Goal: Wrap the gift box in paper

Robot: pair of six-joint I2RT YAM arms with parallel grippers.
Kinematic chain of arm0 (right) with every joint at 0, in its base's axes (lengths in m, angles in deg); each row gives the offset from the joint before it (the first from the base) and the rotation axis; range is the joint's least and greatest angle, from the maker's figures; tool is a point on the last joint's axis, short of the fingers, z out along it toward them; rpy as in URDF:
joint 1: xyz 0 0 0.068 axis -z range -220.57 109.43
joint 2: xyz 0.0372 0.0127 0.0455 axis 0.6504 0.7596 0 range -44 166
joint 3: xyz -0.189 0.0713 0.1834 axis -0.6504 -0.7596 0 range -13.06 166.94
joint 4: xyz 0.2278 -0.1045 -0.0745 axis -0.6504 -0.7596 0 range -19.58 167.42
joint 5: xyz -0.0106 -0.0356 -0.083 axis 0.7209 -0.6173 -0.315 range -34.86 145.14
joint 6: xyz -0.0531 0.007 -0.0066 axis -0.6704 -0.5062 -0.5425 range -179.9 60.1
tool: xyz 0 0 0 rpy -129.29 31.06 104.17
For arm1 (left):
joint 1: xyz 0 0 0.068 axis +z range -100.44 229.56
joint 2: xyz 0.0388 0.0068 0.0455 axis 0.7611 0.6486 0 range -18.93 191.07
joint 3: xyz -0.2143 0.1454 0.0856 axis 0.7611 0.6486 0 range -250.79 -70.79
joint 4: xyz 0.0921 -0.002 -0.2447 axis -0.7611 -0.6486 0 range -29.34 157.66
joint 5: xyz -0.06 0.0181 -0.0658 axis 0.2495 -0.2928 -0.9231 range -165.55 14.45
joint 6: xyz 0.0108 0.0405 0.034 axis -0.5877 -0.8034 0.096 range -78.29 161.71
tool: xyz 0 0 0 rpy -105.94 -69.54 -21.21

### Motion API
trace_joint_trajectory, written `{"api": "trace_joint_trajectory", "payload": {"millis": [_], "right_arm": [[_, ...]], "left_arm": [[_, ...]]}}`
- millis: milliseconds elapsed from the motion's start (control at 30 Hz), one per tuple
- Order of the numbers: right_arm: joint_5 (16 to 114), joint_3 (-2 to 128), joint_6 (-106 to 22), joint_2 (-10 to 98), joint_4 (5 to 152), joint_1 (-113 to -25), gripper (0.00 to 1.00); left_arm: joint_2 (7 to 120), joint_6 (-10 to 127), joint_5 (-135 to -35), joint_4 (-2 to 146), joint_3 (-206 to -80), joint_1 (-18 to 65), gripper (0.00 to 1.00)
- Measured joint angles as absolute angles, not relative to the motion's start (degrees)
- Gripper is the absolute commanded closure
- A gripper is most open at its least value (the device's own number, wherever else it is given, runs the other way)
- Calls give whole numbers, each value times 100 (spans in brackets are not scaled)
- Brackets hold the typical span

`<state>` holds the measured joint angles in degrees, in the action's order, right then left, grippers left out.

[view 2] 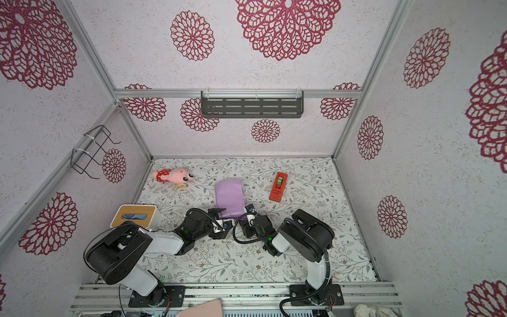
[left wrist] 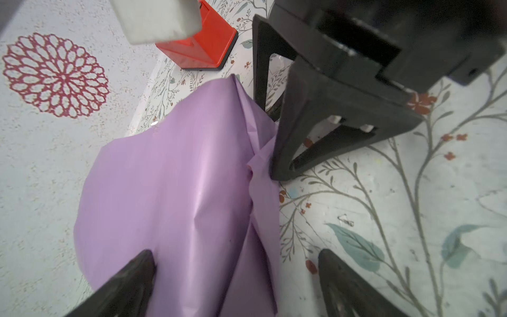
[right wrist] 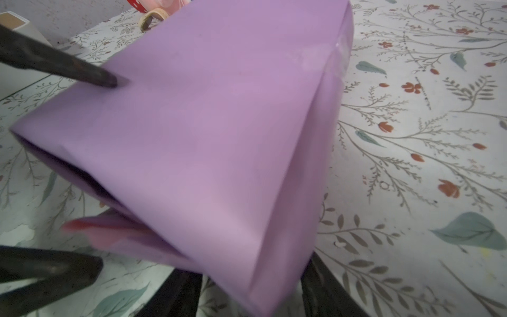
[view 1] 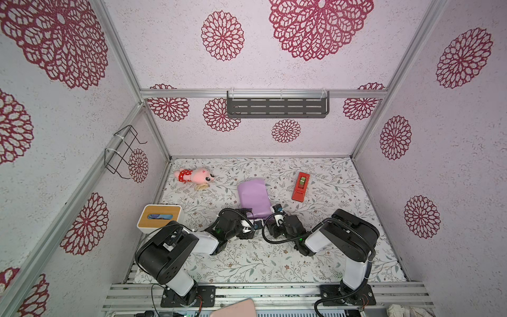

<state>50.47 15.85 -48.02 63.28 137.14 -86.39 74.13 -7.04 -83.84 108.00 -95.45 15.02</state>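
Note:
The paper (view 1: 253,197) (view 2: 230,197), lilac side out, is folded into a box-shaped parcel at mid-table. The gift box itself is hidden under it. The parcel's near end is an open sleeve, with a pink-faced flap (right wrist: 96,233) lying on the table. My left gripper (view 1: 252,218) (left wrist: 236,274) is open at the near left corner. One of its fingers (right wrist: 82,74) is over the parcel's top and the other is over the table. My right gripper (view 1: 274,212) (right wrist: 249,291) stands at the near right corner, its jaws apart astride that corner.
A red tape dispenser (view 1: 301,186) lies right of the parcel. A pink plush toy (view 1: 194,175) and a small tape roll (view 1: 201,187) are at the far left. A white tissue box with a wooden top (view 1: 159,216) sits by the left wall.

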Motion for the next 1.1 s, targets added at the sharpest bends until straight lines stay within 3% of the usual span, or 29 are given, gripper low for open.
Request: {"api": "trace_joint_trajectory", "payload": {"millis": [400, 700, 1100], "right_arm": [[5085, 1585, -4756, 6331, 13719, -8629, 44], [5085, 1567, -4722, 6256, 13694, -8580, 40], [5386, 1095, -4621, 4676, 12637, -8270, 27]], "left_arm": [[7996, -923, -8400, 11486, -9748, 1616, 17], [8044, -1001, -8439, 11644, -9772, 1653, 36], [8042, -1216, -8535, 11663, -9788, 1659, 41]]}}
